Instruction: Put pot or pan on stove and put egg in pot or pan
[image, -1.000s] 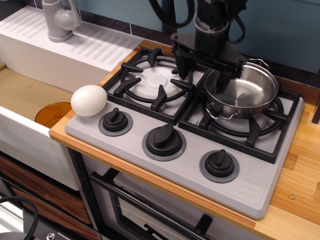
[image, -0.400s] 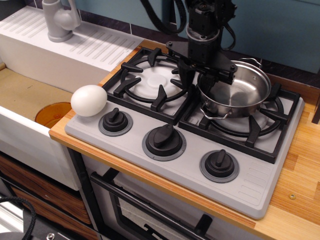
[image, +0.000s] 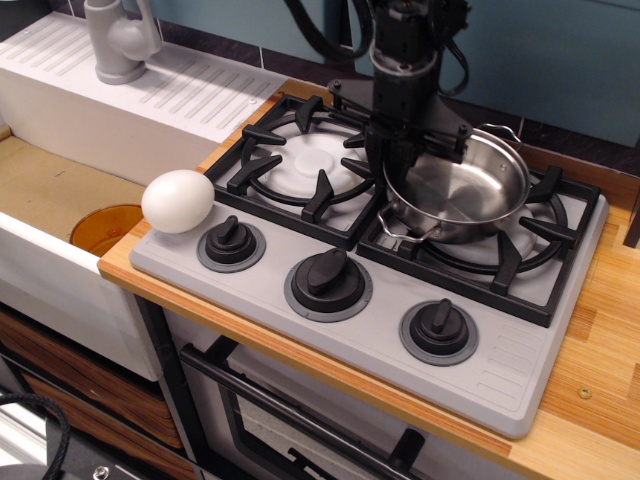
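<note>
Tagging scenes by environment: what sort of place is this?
Likely a toy or mock kitchen: a grey plastic two-burner stove set in a wooden counter, a sink with faucet, and an oven door below.

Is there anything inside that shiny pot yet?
Empty. The pot shows only bare steel inside, and the egg sits at the stove's front left corner.

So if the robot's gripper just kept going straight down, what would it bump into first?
Most likely the pot. The gripper points down at its left rim, so it would meet the rim or the inside there. Depth is hard to judge from this one view; the stove grate lies just beneath.
</note>
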